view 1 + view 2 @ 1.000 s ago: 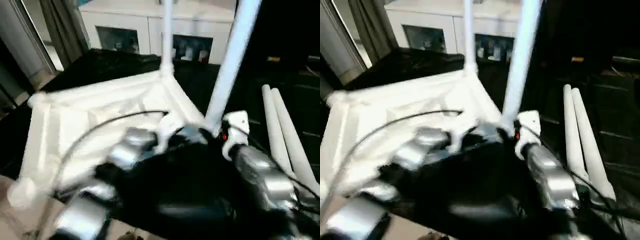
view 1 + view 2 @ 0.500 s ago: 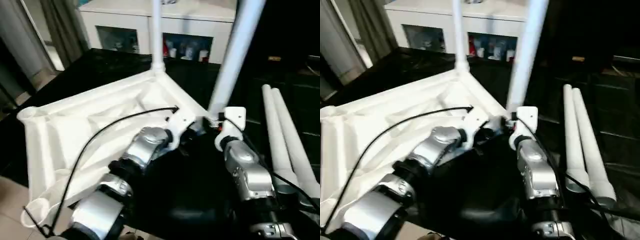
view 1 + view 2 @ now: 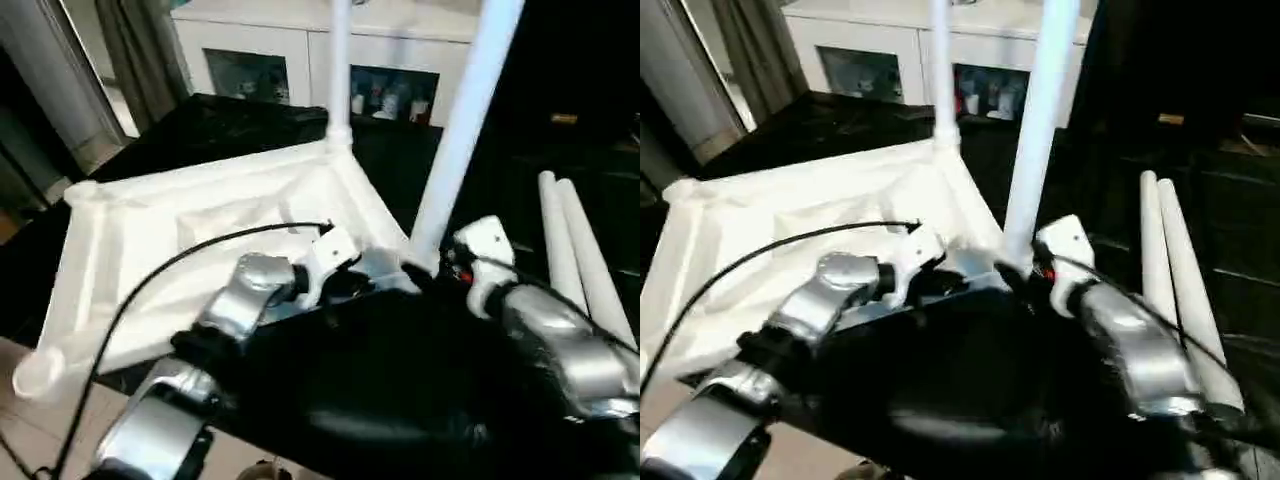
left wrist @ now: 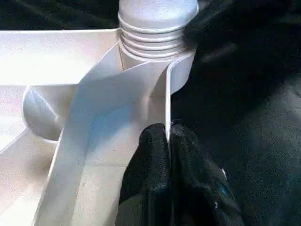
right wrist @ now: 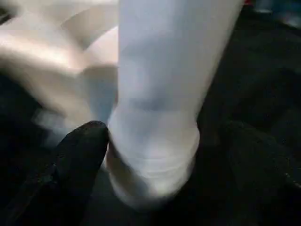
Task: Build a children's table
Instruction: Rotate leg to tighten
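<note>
Loosening since the earlier frame, the right gripper [image 5: 155, 155] now stands with its black fingers [image 5: 77, 155] spread on either side of the near leg [image 3: 462, 130], one finger brushing the leg's base and the other well apart from it, where a moment ago they sat closer around the tube. Two of the four legs stand upright in their corner sockets on the upturned tabletop [image 3: 200, 240]: the near leg, directly ahead of the right gripper, and a far leg [image 3: 338, 60] rising beyond both hands at the next corner. Two loose legs [image 3: 575, 260] lie side by side on the dark work surface [image 3: 230, 125], off to the outer side of the right gripper, so by the look of it the job is about half done, with two sockets left to fill. The left gripper [image 4: 168, 141] has its fingers pressed together on the thin edge of a tabletop rib just short of the near leg's threaded collar, seemingly steadying the top. Both silver forearms reach forward and converge on that one corner, the left wrist angled inward toward the right. A white cabinet [image 3: 300, 50] stands beyond the table.
</note>
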Motion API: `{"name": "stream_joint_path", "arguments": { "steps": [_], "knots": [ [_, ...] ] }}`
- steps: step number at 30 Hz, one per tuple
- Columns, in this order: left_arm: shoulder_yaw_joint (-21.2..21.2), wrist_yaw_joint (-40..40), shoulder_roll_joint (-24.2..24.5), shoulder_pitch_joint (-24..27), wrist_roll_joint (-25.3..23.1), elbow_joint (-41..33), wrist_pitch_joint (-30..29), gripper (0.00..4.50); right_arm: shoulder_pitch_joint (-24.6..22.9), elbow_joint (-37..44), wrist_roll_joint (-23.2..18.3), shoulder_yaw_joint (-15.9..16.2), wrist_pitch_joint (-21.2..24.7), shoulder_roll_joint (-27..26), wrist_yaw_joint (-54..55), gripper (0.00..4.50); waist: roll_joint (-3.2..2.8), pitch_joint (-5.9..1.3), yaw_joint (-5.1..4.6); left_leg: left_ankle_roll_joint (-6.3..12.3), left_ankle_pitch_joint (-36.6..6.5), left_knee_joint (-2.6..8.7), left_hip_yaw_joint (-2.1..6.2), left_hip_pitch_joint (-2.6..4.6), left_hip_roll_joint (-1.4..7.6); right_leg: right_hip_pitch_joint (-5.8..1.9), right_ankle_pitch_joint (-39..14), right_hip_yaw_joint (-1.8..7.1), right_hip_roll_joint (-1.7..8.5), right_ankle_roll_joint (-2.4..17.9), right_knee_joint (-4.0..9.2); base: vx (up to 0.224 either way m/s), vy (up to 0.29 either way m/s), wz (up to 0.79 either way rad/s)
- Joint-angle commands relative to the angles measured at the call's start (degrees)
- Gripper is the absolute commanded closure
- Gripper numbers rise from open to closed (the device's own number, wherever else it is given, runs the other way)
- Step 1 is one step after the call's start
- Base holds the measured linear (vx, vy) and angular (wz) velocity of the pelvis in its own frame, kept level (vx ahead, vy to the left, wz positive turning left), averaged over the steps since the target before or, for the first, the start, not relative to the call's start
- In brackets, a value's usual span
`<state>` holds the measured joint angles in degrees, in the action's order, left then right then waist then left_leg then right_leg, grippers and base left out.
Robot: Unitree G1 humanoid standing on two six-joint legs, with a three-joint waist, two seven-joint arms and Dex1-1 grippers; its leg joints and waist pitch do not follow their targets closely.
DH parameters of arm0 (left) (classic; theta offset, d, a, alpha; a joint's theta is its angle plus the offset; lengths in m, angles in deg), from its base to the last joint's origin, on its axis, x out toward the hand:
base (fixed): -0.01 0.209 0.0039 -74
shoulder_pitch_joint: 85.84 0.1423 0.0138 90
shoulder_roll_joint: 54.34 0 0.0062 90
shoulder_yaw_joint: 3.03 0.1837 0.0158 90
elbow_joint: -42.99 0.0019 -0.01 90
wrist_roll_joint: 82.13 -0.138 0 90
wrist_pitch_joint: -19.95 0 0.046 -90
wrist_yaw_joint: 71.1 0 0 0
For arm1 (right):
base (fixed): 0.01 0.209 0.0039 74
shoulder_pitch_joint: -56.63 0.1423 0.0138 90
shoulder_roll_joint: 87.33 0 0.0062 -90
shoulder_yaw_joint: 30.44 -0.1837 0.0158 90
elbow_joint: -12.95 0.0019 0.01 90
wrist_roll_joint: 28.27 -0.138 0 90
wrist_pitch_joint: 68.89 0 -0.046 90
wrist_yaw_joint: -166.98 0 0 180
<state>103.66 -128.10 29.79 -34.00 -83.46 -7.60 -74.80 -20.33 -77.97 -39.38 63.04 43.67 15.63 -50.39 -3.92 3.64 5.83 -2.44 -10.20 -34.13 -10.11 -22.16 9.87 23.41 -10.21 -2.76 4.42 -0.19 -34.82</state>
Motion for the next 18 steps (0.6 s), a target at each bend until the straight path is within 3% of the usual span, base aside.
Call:
{"name": "stream_joint_path", "arguments": {
  "steps": [1, 4, 11, 18],
  "knots": [
    [-1.44, -2.53, 0.44, -0.44, 2.93, -2.91, 2.0, 4.5, -0.3, 1.87, -1.56, 0.79, 1.15, -0.03, -3.59, 0.32, 1.68, -3.55, -0.09, 4.96, -11.82, 3.99, 1.01, 0.48, 2.79, -3.05, -16.27, 2.27, 4.13, 11.41, 4.82, 0.0, 0.0, 0.0],
    [-1.34, -5.92, 1.31, 0.25, 3.83, -4.99, 1.18, 4.5, -0.36, 2.13, -1.35, 1.52, 1.34, 0.24, -4.81, 0.32, 2.0, -3.58, -0.61, 4.32, -12.15, 4.04, 0.97, 0.63, 2.84, -2.77, -17.12, 2.25, 3.99, 11.71, 4.98, 0.0, 0.0, 0.0],
    [0.2, -10.35, 2.94, 2.46, 5.27, -9.75, -0.47, 4.5, 0.5, 2.24, -2.06, 2.2, 2.18, 0.44, -5.41, 0.32, 1.82, -3.83, 0.09, 4.98, -9.08, 3.78, 0.89, 0.64, 3.04, -2.76, -11.86, 2.35, 4.07, 13.16, 4.27, 0.0, 0.0, 0.0],
    [0.55, -11.58, 3.4, 3.45, 4.99, -11.7, -1.7, 4.5, 0.51, 2.44, -2.39, 1.92, 2.24, 0.16, -6.62, 0.32, 1.79, -3.67, 0.39, 4.44, -10.01, 3.93, 0.9, 0.66, 3.04, -2.72, -13.66, 2.35, 4.08, 12.52, 4.38, 0.0, 0.0, 0.0]
  ]
}}
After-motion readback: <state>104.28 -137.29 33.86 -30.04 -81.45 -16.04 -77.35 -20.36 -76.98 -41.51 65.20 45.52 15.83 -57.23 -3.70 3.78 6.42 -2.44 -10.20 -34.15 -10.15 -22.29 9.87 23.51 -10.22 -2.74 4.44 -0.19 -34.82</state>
